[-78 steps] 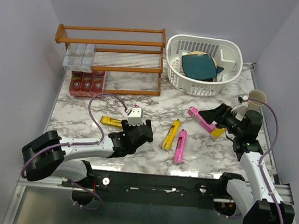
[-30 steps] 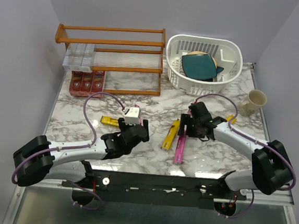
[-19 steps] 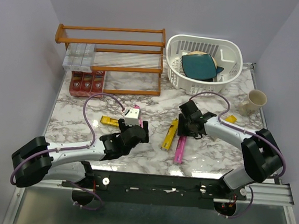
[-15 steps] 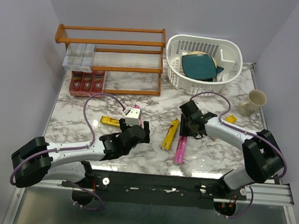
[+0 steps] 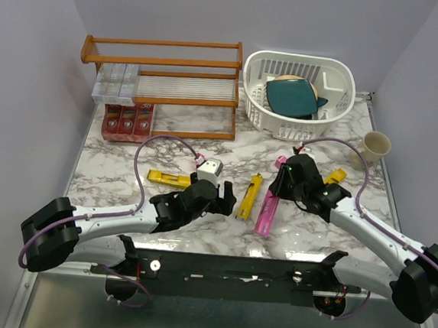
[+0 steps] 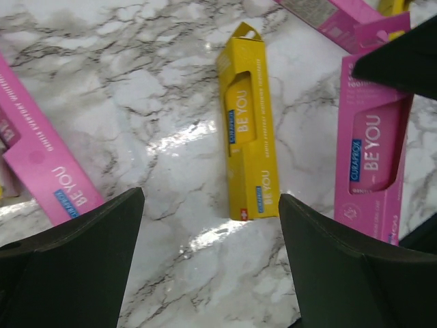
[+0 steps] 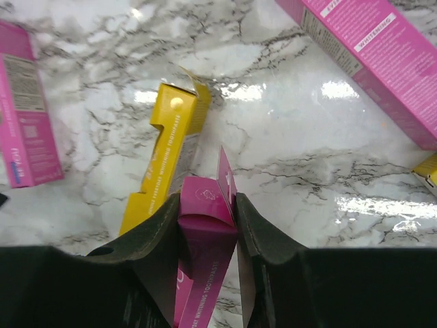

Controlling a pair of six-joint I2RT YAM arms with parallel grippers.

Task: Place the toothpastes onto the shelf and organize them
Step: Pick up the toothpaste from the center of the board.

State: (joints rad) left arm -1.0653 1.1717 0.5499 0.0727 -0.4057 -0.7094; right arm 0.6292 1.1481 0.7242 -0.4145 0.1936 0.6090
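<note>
Grey-veined marble tabletop (image 5: 115, 172) is enclosed by pale lilac walls (image 5: 19, 77). R gripper (image 7: 207, 205) is clamped on pink toothpaste carton (image 7: 196, 294) mid-table, well apart fr wooden shelf (image 5: 163, 61). L gripper (image 6: 208, 232) is spread wide, empty, left of yellow carton (image 6: 249, 130).

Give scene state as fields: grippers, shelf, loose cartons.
left gripper: open, left of yellow carton
right gripper: shut on pink carton, at its end flap
shelf: silver cartons on slat tier, left end; red cartons below them
off shelf: other cartons, yellow and pink, lying on table
</note>
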